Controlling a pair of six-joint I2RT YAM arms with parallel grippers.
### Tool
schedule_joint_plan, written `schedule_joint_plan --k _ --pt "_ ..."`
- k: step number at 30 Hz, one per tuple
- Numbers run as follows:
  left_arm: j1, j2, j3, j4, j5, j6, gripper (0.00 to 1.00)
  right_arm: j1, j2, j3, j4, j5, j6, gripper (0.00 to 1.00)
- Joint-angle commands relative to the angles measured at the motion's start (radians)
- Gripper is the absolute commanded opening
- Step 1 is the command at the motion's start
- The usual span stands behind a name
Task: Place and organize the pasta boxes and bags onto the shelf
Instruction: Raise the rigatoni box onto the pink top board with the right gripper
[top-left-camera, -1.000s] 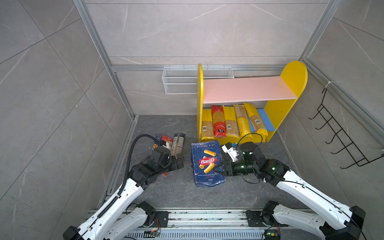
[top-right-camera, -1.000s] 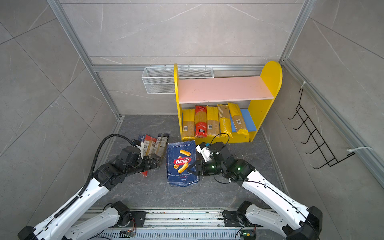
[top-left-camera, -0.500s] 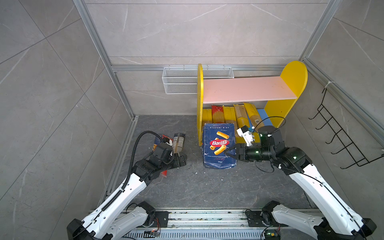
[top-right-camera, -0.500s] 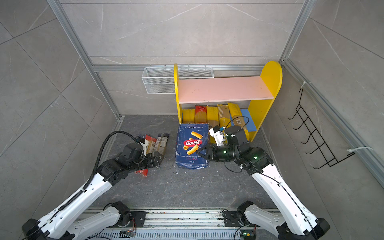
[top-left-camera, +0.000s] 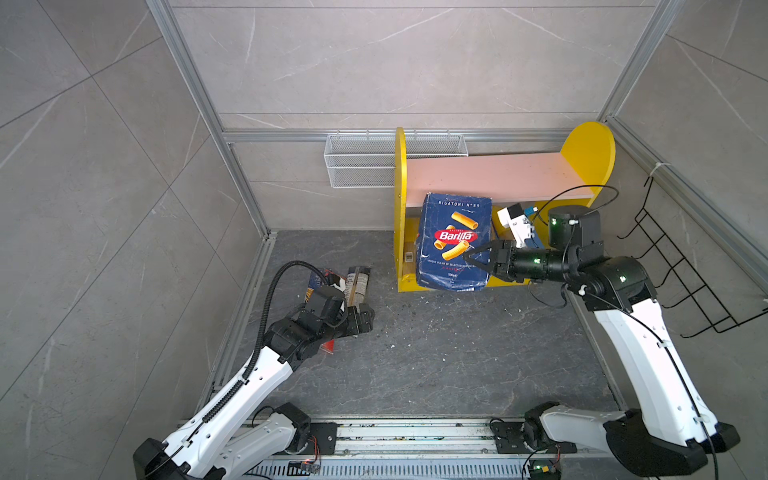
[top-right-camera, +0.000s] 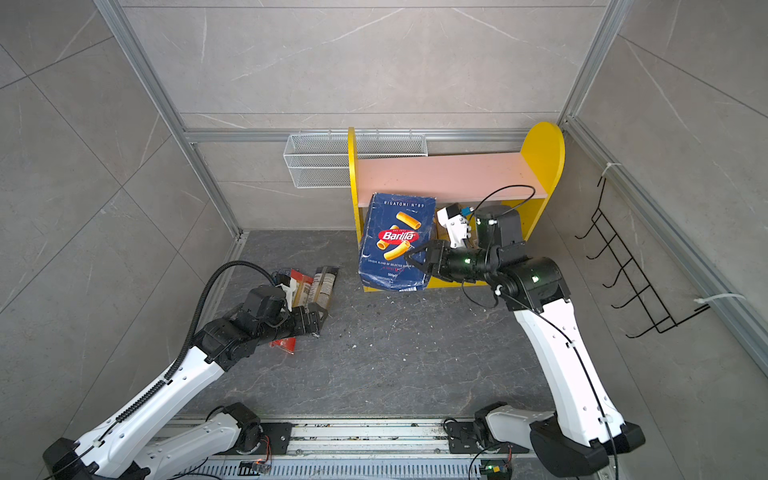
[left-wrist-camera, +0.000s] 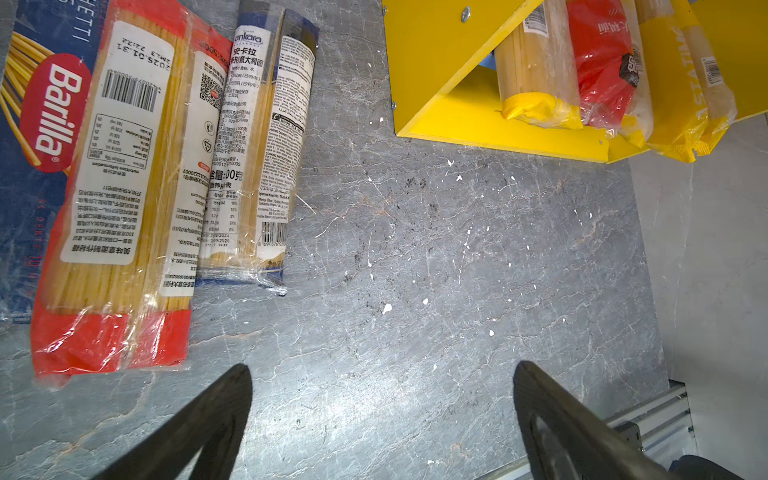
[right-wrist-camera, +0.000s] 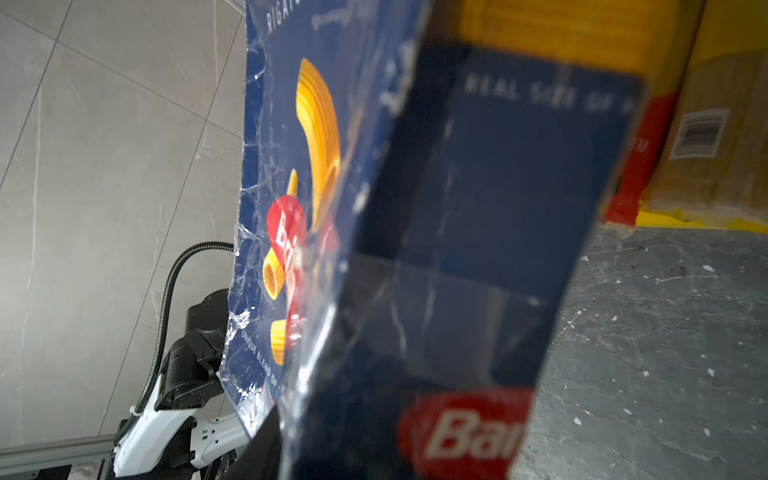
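1. The rigatoni box (top-left-camera: 455, 241) is clamped by its side edge in the right jaws, roughly upright, right in front of the lower tier of the shelf (top-left-camera: 588, 145).
2. The left jaws are spread wide, nothing held.

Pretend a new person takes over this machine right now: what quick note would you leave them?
Left tool: open, empty, hovering over the floor beside the unshelved packs.
Right tool: shut on the rigatoni box, which is held up in front of the shelf and not yet set down.
Done: several yellow bags and a red bag lie on the shelf, below its top.
Left: shelve the rigatoni box, then the spaghetti box, the red-and-clear bag and the dark bag, all lying on the floor.
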Motion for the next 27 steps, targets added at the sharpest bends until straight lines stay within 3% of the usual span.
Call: schedule_joint_plan --k 1,12,20,24,27 --pt "-0.006 -0.017 0.034 0.023 0.001 0.039 1.0 -0.046 0.047 0.141 0.1 -0.071 -0.055 0.29" --pt "-0.005 -0.018 0.054 0.011 -0.011 0.055 1.0 -0.181 0.367 0.548 0.099 -0.155 -0.047 0.3" --pt "-0.006 0.002 0.059 0.009 -0.02 0.064 1.0 -0.221 0.777 1.142 0.085 -0.23 0.087 0.32" --pt "-0.005 0.001 0.062 -0.003 -0.033 0.069 1.0 -0.246 0.78 1.042 0.276 -0.264 0.175 0.34" --pt "-0.006 0.003 0.064 -0.012 -0.038 0.071 1.0 -0.249 0.824 1.065 0.286 -0.262 0.183 0.34"
